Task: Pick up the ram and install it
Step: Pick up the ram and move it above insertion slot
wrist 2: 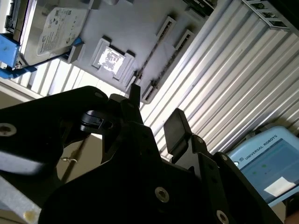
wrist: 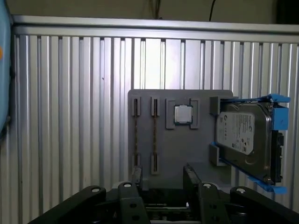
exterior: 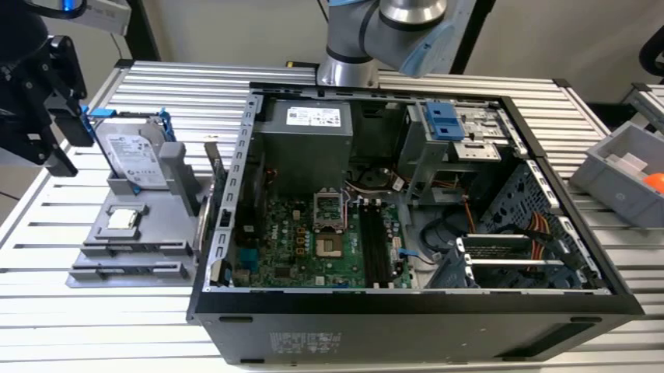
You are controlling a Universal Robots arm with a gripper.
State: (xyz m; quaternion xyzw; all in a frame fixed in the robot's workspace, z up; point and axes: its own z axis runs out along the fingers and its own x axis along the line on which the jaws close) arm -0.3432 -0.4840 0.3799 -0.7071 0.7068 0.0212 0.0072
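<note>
**A:** 1 step is in hand, by my reading: the pick-up, not yet made. The gripper (wrist: 163, 170) hovers near the gray tray (wrist: 177, 149), clear of it, its fingers (wrist: 136, 179) apart and holding nothing.

**B:** And the ram?

**A:** The ram (wrist: 135, 140) stands on edge in the tray's holders, seen as a thin line in the first wrist view, near the square chip (wrist: 183, 115) and the hard drive (wrist: 243, 135). In the exterior view the tray lies at the left of the frame on the tabletop (exterior: 104, 326), just beside the open computer case (exterior: 415, 326).

**B:** What does a grasp call for?

**A:** Probably fingers squared to the stick's 2 flat faces and centred along its length. The black memory slots (exterior: 375, 245) lie well apart, inside the case.
</note>
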